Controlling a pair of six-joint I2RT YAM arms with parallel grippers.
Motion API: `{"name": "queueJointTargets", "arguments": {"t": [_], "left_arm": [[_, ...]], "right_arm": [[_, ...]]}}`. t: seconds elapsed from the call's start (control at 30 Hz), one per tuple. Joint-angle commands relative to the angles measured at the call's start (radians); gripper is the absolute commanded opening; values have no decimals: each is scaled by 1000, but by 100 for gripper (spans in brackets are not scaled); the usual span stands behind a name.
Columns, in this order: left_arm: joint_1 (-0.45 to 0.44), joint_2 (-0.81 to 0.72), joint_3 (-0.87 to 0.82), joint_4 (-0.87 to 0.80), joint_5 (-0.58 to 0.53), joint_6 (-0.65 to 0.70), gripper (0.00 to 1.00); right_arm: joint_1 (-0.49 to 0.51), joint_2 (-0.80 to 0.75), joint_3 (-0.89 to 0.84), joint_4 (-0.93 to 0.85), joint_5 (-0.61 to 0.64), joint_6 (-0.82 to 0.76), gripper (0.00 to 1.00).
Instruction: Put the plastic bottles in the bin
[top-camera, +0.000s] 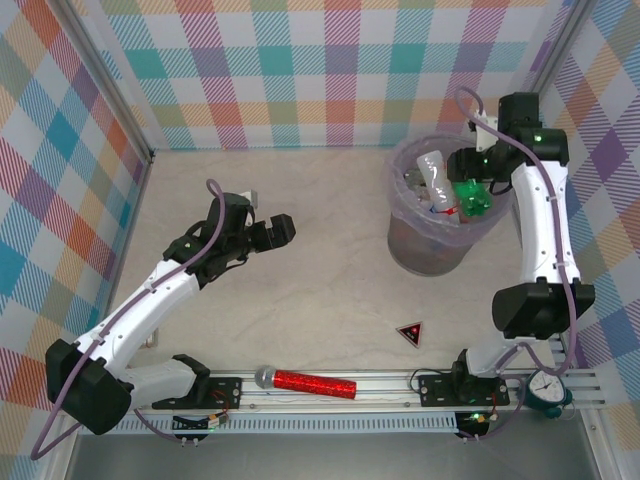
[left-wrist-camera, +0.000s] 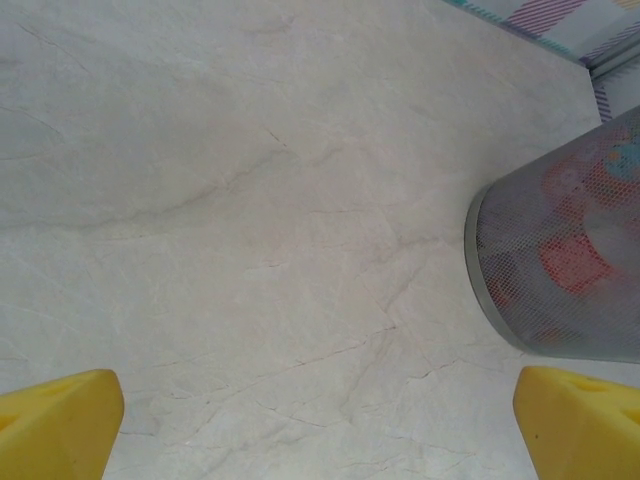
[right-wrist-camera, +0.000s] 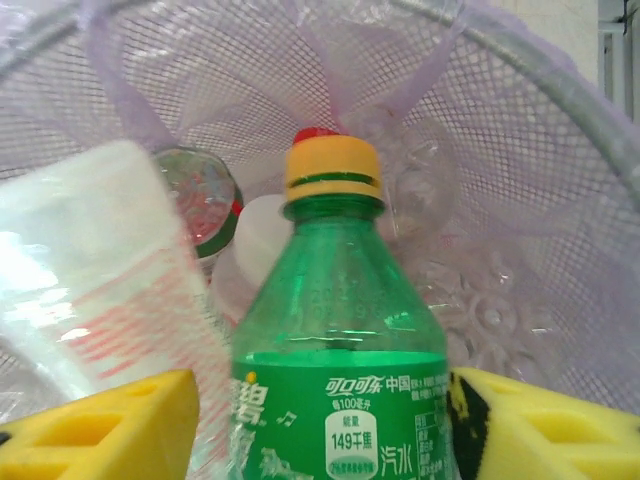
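Because right end effector (right-wrist-camera: 325, 432) is releasing green plastic bottle (right-wrist-camera: 340, 330) over heaped round lilac bin (top-camera: 420, 250), release may bounce it out; left end effector (left-wrist-camera: 318, 435) apart.

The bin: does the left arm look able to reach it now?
Probably yes. The left gripper is open and empty, and only bare table lies between it and the bin. The right gripper is releasing a green bottle into the bin's right side, so its left wall looks free.

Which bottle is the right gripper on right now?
The green bottle with the yellow cap, being released by the right gripper into the bin. The other bottles in there are clear with red labels.
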Motion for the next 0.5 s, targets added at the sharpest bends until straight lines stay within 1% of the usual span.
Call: {"name": "queueJointTargets", "arguments": {"t": [0.0, 0.07, 0.1, 0.13, 0.2, 0.33, 0.4, 0.47], "left_arm": [[-6, -4, 41, -1, -25, 42, 100], [-6, -1, 51, -1, -27, 48, 100], [-6, 2, 55, -4, -27, 49, 100], [-6, 5, 60, -5, -26, 51, 100], [-6, 11, 66, -6, -19, 55, 100], [-6, 20, 71, -4, -8, 56, 100], [-5, 18, 73, -4, -5, 58, 100], [-4, 13, 79, -13, 0, 60, 100]], "right_arm": [[4, 1, 117, -91, -12, 38, 71], [2, -7, 127, -86, 17, 49, 74], [-8, -14, 125, -81, 36, 55, 74], [-34, -19, 124, -77, 27, 70, 75], [-98, -30, 110, -54, -18, 106, 78], [-231, -43, 67, 2, -84, 171, 80], [-281, -34, 48, 20, -146, 188, 82], [-308, -6, 44, 22, -221, 180, 86]]}}
